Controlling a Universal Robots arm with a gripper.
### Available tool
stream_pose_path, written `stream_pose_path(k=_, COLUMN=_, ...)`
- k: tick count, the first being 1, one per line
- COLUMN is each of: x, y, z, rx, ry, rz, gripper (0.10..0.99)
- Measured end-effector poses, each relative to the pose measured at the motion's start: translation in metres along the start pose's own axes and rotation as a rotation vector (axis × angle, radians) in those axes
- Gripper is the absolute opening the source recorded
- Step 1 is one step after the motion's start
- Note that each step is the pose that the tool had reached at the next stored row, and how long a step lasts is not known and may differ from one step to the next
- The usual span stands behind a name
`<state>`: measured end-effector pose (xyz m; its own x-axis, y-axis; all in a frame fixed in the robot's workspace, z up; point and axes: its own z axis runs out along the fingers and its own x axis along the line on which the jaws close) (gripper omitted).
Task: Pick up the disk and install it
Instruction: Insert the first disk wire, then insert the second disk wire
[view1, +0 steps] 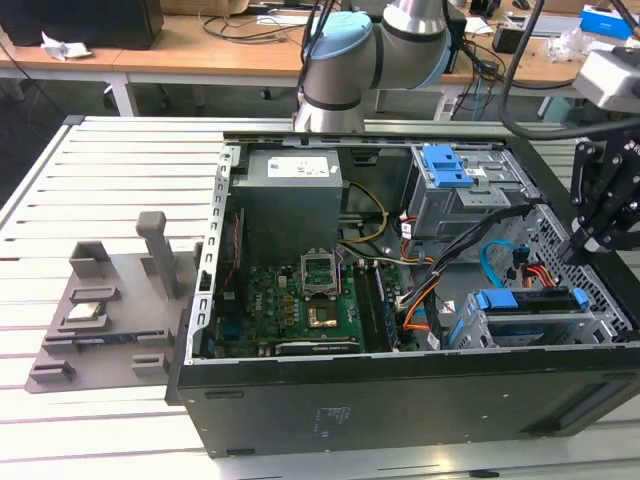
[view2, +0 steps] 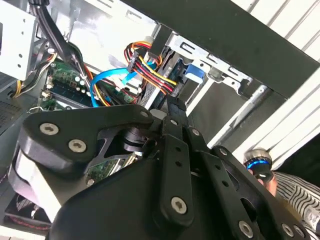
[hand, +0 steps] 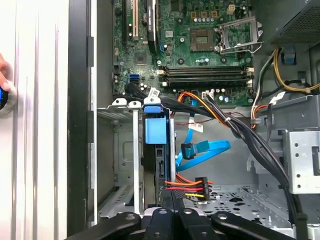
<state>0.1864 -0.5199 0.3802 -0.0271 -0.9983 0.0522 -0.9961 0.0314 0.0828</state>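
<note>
While the open black computer case (view1: 400, 400) is lying on its side before you, the black gripper (view1: 600, 235) is hovering beside the grey metal drive cage (hand: 122, 165), where the blue-railed silver disk (hand: 154, 132) is sitting; you cannot tell the fingers' state.

Disk (hand: 154, 137) sat edge-on in the drive cage (hand: 120, 165), label hidden, lower end behind the pincer (hand: 170, 216) linkage. Pincer's fingertips were inside the frame in both wrist views. Beside the case, a person's hand (hand: 4, 85) was cropped.
</note>
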Motion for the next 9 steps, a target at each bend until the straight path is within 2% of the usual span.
stream_pose_path(k=2, x=0.0001, y=0.0002, z=-0.0021, rx=0.000, ry=-0.0002, rz=0.000, gripper=0.106)
stream_pose_path(k=9, x=0.0001, y=0.0002, z=-0.0025, rx=0.000, ry=0.0000, rz=0.000, gripper=0.106)
